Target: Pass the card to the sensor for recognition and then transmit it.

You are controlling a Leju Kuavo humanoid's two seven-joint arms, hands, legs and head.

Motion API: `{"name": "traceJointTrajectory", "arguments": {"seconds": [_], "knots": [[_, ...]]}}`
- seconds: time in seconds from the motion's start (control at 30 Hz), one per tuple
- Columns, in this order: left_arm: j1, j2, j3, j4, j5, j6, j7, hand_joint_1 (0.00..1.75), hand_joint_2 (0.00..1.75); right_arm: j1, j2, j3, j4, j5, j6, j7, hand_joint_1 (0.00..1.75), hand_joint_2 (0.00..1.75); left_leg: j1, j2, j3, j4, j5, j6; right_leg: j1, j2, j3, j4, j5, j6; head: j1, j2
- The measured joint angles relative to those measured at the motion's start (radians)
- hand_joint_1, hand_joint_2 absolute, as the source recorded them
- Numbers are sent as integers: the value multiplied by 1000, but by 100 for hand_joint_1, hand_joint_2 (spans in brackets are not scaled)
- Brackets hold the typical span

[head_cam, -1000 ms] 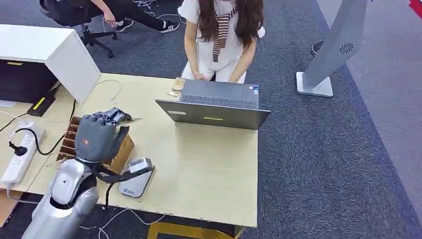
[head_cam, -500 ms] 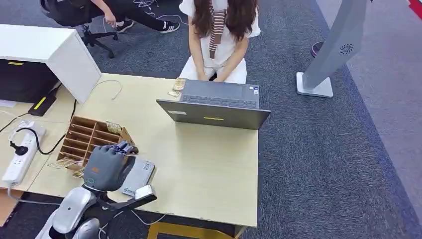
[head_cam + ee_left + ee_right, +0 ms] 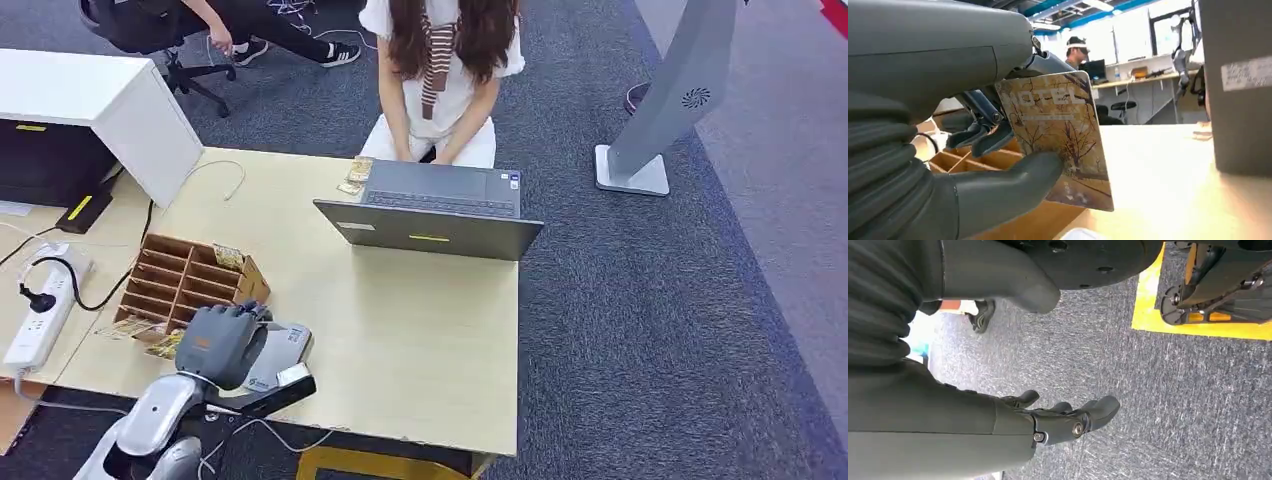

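- From the head we looked steeply down on the desk (image 3: 420,330).
- The left wrist camera faced across it, close in.
- The right wrist camera faced the carpet (image 3: 1168,405).

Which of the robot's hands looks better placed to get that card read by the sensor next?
The left. Its left hand already holds the card and sits right over the grey sensor on the table. The right hand hangs over the carpet, holding nothing.
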Motion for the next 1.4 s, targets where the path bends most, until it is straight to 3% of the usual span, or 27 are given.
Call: {"name": "traceJointTrajectory", "arguments": {"seconds": [0.53,1.2,1.4], "knots": [[6,46,0,67,41,-98,41,175,175,0,0,0,0,0,2,5,0,175,0,0,0,0,0,0,0,0,0,0,0,0,0,0],[6,55,0,79,59,-102,42,175,175,0,0,0,0,0,2,3,0,175,0,0,0,0,0,0,0,-1,0,0,0,0,0,0],[5,36,0,83,49,-32,29,175,175,0,0,0,0,0,2,0,0,175,0,0,0,0,1,0,0,0,0,0,0,0,0,0]]}}
